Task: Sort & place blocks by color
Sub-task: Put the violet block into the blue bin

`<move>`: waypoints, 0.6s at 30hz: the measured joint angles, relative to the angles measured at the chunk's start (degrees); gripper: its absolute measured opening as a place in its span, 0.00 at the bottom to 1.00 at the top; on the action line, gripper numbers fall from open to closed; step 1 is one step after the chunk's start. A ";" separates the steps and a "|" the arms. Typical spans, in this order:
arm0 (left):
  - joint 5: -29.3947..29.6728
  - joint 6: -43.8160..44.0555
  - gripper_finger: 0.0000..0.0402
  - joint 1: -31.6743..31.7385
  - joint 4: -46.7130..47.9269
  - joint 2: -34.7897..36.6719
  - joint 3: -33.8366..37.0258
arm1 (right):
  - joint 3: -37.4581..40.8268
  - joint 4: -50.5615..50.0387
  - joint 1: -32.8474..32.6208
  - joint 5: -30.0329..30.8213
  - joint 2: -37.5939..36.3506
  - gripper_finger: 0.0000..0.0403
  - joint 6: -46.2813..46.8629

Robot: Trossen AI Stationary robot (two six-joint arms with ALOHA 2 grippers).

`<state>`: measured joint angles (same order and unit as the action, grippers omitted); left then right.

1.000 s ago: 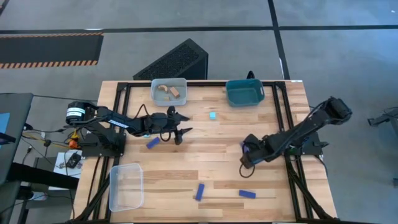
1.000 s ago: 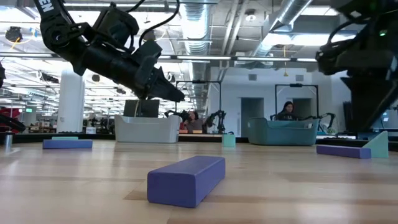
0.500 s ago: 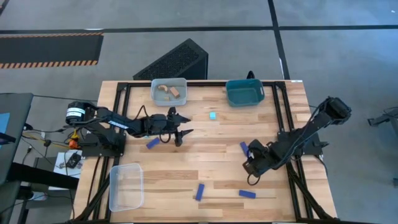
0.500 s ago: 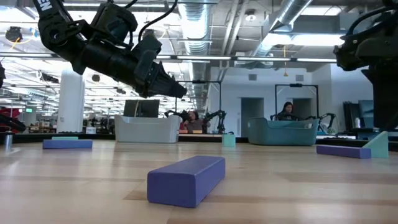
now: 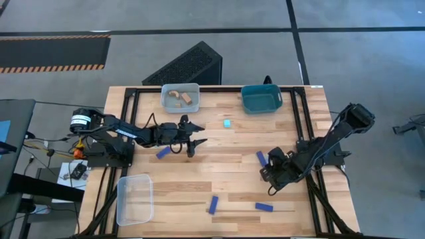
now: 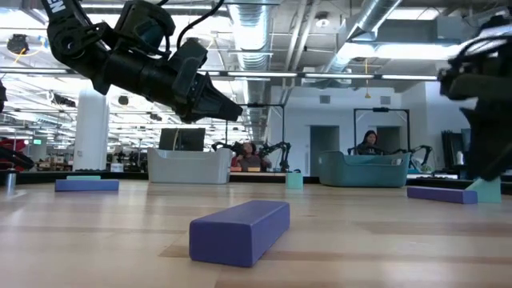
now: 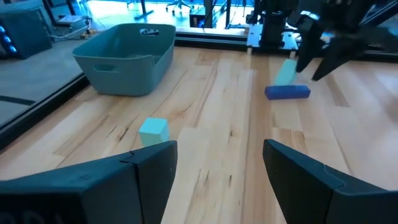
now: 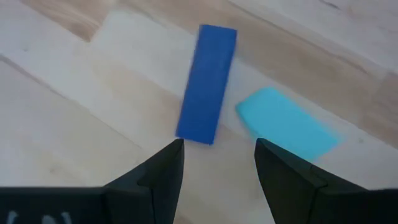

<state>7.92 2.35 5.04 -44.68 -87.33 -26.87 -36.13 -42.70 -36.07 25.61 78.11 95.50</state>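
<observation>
The left gripper (image 5: 196, 141) hangs above the desk (image 5: 219, 172), a little left of the middle, and its fingers (image 7: 292, 168) are open with nothing between them. A dark blue bar (image 5: 163, 152) lies on the desk just beside this arm. Ahead of the gripper, a small cyan cube (image 5: 227, 123) lies alone on the wood, between the clear bin (image 5: 180, 97) and the teal bin (image 5: 261, 98) at the far edge. In the clear bin I see tan wooden pieces (image 5: 182, 97).

The right gripper (image 5: 267, 174) is low over the right part of the desk. Its fingers (image 8: 283, 177) stand apart and hold nothing. Just in front of them lie a blue bar (image 8: 207, 83) and, near it, a cyan piece (image 8: 287, 124); the two do not touch each other.

Two more blue bars lie near the front edge: one (image 5: 213, 204) is close to the middle, the other (image 5: 263, 207) is a little to the right of it. A second clear bin (image 5: 135, 198) stands at the front left corner of the desk.
</observation>
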 joint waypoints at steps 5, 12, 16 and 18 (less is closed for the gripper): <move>0.09 -0.13 0.57 0.02 0.04 0.00 0.00 | 4.58 8.41 0.06 0.10 0.00 0.55 0.19; 2.45 -0.61 0.57 0.04 0.05 0.00 0.00 | 8.21 11.18 1.90 0.56 -0.22 0.55 -0.07; 2.60 -0.61 0.57 0.04 0.07 0.00 0.00 | 8.36 11.24 3.78 0.12 -0.22 0.55 -3.29; 2.60 -0.61 0.57 0.04 0.08 0.00 0.00 | 8.40 11.30 4.81 0.12 -0.22 0.55 -4.99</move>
<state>10.52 1.74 5.08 -44.60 -87.33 -26.87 -27.73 -31.40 -31.25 25.74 77.89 90.51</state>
